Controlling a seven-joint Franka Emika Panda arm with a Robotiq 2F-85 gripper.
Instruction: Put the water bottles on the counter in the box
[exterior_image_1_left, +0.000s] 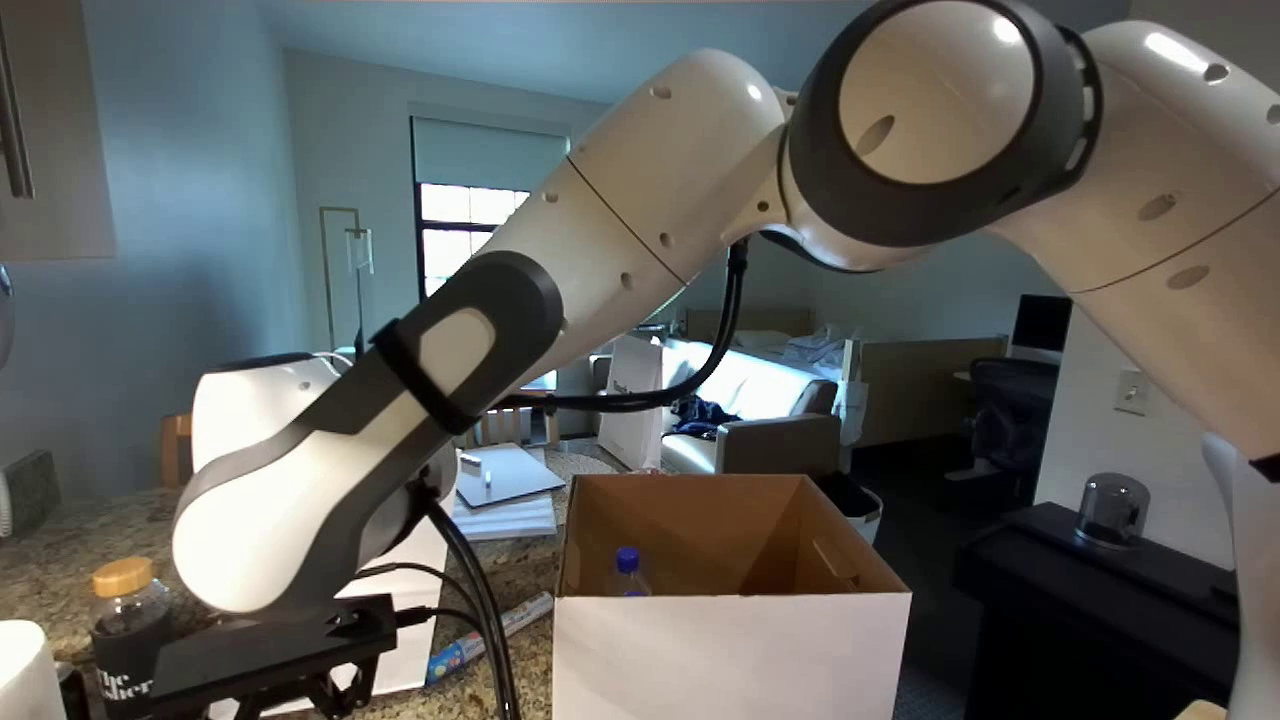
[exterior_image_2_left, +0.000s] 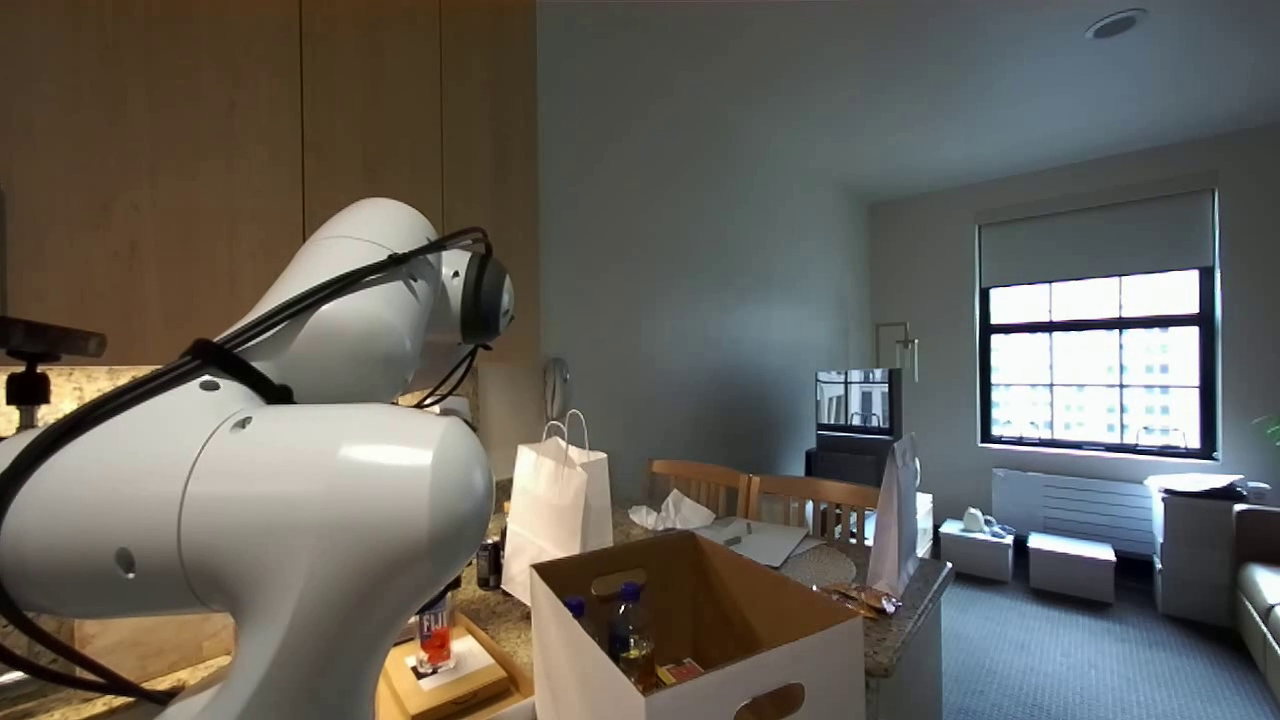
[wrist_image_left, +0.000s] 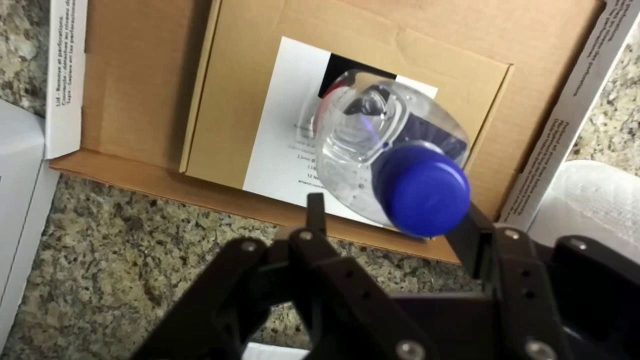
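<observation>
**All eyes on the pincer (wrist_image_left: 386, 215) and the water bottle (wrist_image_left: 385, 150)!**

And what a view from the wrist! The bottle is right of centre in the frame, its blue cap (wrist_image_left: 425, 191) looming large. One black fingertip (wrist_image_left: 315, 215) shows just off the bottle's lower left side; the second finger is tucked partly behind the cap on the right. The fingers stand apart with the bottle's top between them, but whether they grip it, I cannot tell from here!

Beneath the bottle, a flat brown carton (wrist_image_left: 235, 100) with a white label, and that sits in a shallow cardboard tray (wrist_image_left: 130, 100) on the speckled tabletop (wrist_image_left: 140, 250). A white textured roll (wrist_image_left: 595, 205) holds the right edge.

Over to an exterior view: there's the bottle at lower left, upright, FIJI on its label, its top hidden by the white arm (exterior_image_2_left: 330, 520). And the box (exterior_image_2_left: 585, 670), open-topped at lower centre! Inside, near its left wall, a blue-capped bottle (exterior_image_2_left: 632, 630), a second blue cap (exterior_image_2_left: 574, 607) to its left, a small colourful packet (exterior_image_2_left: 680, 671) to its right. A white paper bag (exterior_image_2_left: 555, 515) with handles stands just behind. In an exterior view, an orange-lidded bottle (exterior_image_1_left: 128, 620) at lower left stands near the wrist end of the arm.
</observation>
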